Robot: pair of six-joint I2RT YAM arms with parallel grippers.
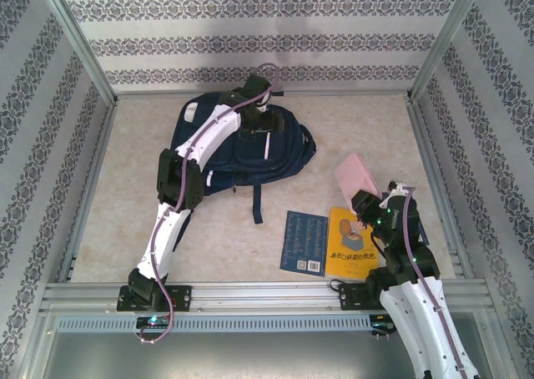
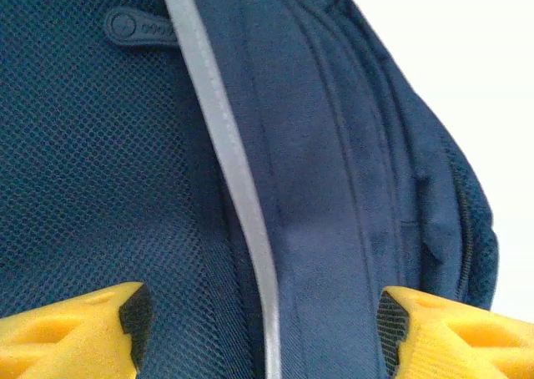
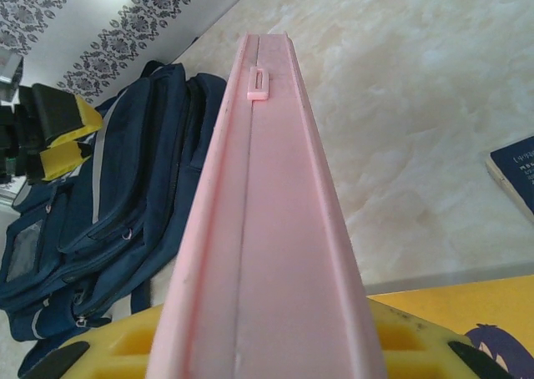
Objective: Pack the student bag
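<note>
The student bag (image 1: 250,158) lies flat at the back middle of the table, navy with a white reflective stripe (image 2: 225,145). My left gripper (image 1: 260,127) hovers low over its upper part, open, its yellow fingers (image 2: 75,329) spread to either side of the stripe and nothing between them. My right gripper (image 1: 369,205) stands to the right of the bag, shut on a slim pink case (image 1: 357,177) that sticks up and away from the fingers. In the right wrist view the pink case (image 3: 263,229) runs up the middle, with the bag (image 3: 108,212) at the left.
A dark blue book (image 1: 304,243) and a yellow book (image 1: 350,247) lie flat side by side near the front edge, just below the right gripper. Metal frame rails and patterned walls enclose the table. Bare tabletop lies left of the blue book.
</note>
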